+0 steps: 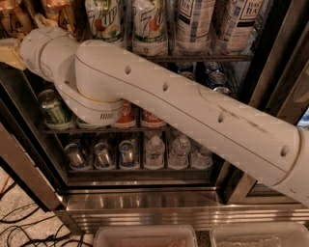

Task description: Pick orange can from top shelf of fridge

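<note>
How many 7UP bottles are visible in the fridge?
2. The left 7UP bottle and the right 7UP bottle stand side by side on the top shelf. Others may be hidden behind them. The hand is at the upper left, past the wrist of the arm.

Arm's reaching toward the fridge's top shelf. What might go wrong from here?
1. The gripper sits at the picture's left edge, below and left of the orange can; the grasp looks hard to verify.
2. The arm's elbow hangs close to the green can and Coca-Cola cans; swinging out may knock them.
</note>
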`<state>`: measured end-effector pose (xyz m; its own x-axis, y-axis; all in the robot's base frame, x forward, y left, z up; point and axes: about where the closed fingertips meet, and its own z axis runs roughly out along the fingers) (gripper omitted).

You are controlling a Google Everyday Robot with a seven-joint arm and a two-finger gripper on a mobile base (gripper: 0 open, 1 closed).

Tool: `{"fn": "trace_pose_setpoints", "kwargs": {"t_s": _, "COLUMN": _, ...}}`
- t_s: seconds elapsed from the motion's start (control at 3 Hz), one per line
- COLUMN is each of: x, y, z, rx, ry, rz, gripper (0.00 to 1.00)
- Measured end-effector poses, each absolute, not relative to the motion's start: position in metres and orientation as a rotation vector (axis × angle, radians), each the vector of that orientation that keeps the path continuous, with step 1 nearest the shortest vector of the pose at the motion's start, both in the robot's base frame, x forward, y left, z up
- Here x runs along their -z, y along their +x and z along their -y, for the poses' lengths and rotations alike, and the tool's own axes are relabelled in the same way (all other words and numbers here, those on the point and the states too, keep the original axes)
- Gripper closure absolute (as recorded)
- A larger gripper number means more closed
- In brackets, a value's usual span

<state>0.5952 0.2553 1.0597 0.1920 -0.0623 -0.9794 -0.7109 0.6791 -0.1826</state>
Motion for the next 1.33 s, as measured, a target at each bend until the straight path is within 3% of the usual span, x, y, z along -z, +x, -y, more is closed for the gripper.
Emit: {"fn": "trace_pose_setpoints", "kwargs": {"t_s": 1.33, "x": -1.0586, "y": 0.5977, "z": -0.2658, "rx": -0.554, "ry": -0.768, "rz": -1.311, "gripper": 0.10}}
